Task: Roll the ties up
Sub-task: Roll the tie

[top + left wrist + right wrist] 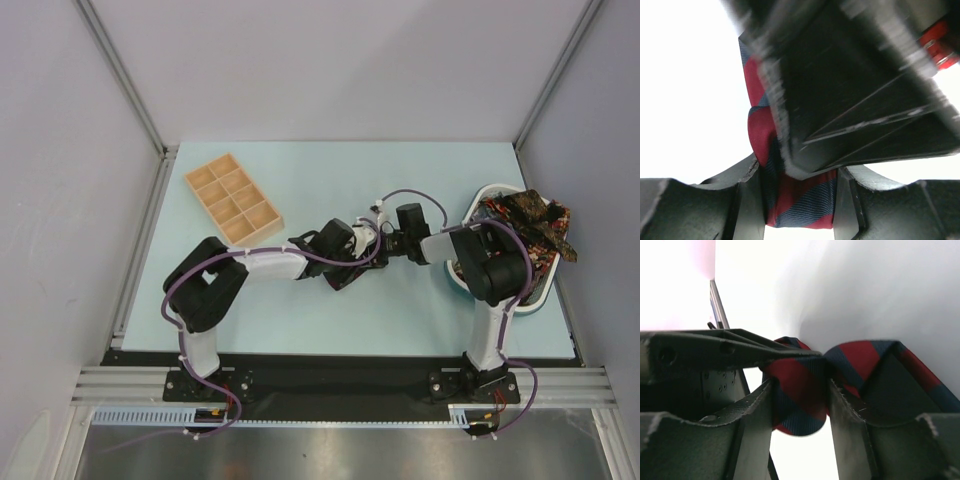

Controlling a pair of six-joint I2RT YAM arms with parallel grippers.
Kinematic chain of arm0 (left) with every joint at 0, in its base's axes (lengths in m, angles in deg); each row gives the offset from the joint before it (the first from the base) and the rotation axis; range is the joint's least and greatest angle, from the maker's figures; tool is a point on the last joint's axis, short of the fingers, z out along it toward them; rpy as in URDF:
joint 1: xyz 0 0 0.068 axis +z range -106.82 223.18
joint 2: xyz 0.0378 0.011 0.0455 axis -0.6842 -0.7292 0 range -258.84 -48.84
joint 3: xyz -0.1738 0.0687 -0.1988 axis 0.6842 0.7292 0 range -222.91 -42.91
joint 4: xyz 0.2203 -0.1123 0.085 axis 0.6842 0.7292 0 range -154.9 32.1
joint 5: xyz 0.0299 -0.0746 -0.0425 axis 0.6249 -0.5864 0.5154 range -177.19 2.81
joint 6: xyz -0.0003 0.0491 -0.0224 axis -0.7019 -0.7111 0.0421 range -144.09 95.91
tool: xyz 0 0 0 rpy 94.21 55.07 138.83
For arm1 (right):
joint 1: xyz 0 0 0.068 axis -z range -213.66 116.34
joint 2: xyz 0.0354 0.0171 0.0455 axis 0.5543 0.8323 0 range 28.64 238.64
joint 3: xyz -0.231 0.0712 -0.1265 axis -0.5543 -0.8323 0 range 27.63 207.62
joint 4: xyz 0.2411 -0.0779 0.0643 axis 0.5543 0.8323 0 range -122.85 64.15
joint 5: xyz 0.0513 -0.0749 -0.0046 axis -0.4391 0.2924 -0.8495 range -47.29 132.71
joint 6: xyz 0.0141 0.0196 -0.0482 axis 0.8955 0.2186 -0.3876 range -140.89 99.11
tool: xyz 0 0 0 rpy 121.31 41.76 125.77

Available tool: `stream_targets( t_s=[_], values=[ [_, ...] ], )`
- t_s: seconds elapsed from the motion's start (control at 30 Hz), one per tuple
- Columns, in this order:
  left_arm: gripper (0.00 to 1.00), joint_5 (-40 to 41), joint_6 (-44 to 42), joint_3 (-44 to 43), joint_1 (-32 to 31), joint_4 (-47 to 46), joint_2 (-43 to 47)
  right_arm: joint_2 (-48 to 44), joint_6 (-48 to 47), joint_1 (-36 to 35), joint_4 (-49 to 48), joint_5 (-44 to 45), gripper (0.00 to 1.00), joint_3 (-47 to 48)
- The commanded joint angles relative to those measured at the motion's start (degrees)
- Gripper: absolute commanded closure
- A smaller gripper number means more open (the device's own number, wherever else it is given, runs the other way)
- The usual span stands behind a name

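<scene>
A navy tie with red diagonal stripes (807, 202) is pinched between the fingers of my left gripper (799, 195). My right gripper (800, 405) is opening around a folded part of the same tie (797, 385), which runs off to the right. In the top view the left gripper (362, 246) and right gripper (386, 240) meet tip to tip above the table's middle and hide the tie. More ties (525, 228), in dark red, brown and gold, lie heaped in a white basin (533, 300) at the right.
A wooden compartment tray (233, 200) lies at the back left of the light blue table (330, 320). The right gripper's black body (865, 90) fills the upper left wrist view. A left finger (715, 347) crosses the right wrist view. Grey walls enclose three sides.
</scene>
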State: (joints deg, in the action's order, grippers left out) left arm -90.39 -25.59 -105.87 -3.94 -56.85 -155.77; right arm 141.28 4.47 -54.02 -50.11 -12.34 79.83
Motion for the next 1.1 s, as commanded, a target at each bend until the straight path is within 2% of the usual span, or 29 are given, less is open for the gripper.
stream_targets(
  t_s=[0.0, 0.17, 0.43, 0.57, 0.7, 0.9, 0.97, 1.07],
  values=[
    [0.65, 4.7, 0.3, 0.7, 1.7, 5.8, -2.0, -2.7, 1.2, 2.7, -0.7, 1.3, 0.49, -3.9],
    [0.68, 4.1, 0.2, 0.4, 1.7, 6.3, -2.3, -5.4, 3.0, 4.0, -5.0, 1.4, 0.43, -6.1],
    [0.68, 3.8, 0.4, -0.1, 1.7, 7.1, -3.1, -13.6, 5.8, 7.4, -12.4, 4.3, 0.44, -11.9],
    [0.68, 4.0, 0.5, -0.5, 1.7, 7.4, -3.4, -19.9, 5.1, 8.6, -14.1, 9.3, 0.44, -16.2],
    [0.68, 3.6, 0.7, -0.8, 1.7, 7.8, -3.7, -27.8, 2.8, 8.2, -14.1, 13.6, 0.50, -19.6],
    [0.69, 3.6, 1.0, -1.7, 1.8, 8.9, -4.2, -42.5, -4.8, 1.0, -8.2, 26.8, 0.53, -23.9],
    [0.69, 3.6, 1.1, -2.3, 1.7, 9.8, -4.5, -49.4, -8.1, -4.3, -0.5, 36.0, 0.53, -23.9],
    [0.71, 3.6, 1.1, -3.1, 1.7, 11.4, -5.3, -59.0, -10.9, -11.3, 6.2, 46.8, 0.53, -26.3]
  ],
)
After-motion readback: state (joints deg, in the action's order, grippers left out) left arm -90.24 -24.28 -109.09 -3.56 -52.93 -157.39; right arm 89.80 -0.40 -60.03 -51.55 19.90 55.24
